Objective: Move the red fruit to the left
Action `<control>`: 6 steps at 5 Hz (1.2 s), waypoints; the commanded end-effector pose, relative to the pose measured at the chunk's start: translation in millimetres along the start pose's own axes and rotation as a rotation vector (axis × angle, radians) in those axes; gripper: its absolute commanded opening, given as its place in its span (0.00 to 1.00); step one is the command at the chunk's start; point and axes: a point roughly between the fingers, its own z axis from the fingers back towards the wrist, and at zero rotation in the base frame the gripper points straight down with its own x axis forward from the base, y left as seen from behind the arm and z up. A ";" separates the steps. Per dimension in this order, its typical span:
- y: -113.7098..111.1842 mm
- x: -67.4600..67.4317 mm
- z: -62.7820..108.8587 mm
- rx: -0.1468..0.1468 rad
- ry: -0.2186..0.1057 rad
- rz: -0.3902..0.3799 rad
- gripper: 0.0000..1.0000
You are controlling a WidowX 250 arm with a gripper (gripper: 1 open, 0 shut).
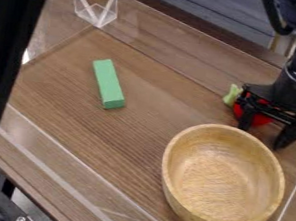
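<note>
The red fruit [249,107] lies on the wooden table at the far right, just behind the bowl, its little green top [232,93] pointing left. My gripper [270,124] hangs straight down over it. The black fingers are spread open on either side of the red fruit. Most of the fruit is hidden by the gripper body, and I cannot tell whether the fingers touch it.
A large wooden bowl [219,217] stands at the front right, close below the gripper. A green rectangular block [108,84] lies left of centre. A clear plastic stand [94,10] sits at the back left. A dark post [1,66] blocks the left edge.
</note>
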 end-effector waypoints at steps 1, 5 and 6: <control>13.2 8.4 32.0 -0.037 -0.087 -0.018 1.00; 21.9 26.5 51.8 -0.064 -0.124 0.127 1.00; 22.2 27.6 59.5 -0.070 -0.119 0.121 1.00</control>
